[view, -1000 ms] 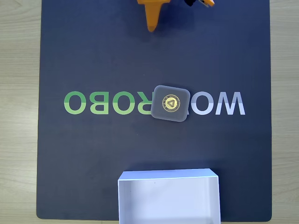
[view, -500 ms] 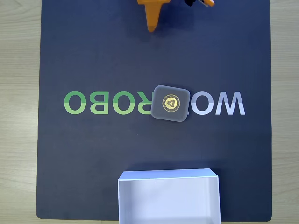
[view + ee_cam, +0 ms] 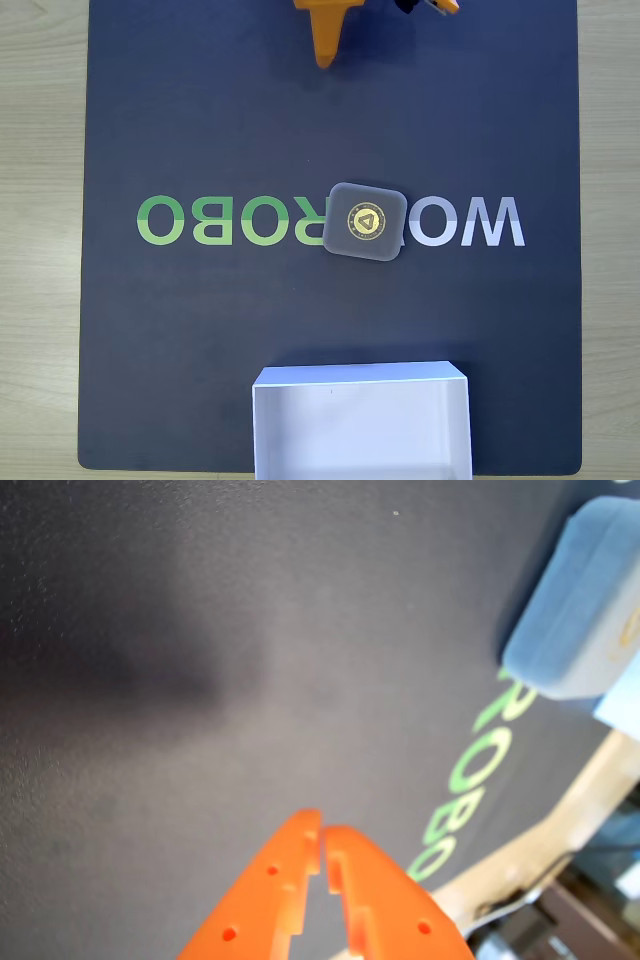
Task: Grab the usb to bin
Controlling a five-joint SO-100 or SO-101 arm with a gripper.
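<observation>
Fixed view: a light wooden bench carries a dark navy mat printed with green and grey lettering. The bin, a white shallow box, sits at the mat's lower edge, open and holding nothing. The usb, a dark grey rounded-square case with a gold triangle emblem, lies flat at the mat's centre, covering part of the lettering, well apart from the bin and directly above it in this view. The orange tool enters from the top edge, well clear of the case. Wrist view: the tool has its two fingertips nearly touching, with nothing between them, above bare mat; the usb lies at upper right.
</observation>
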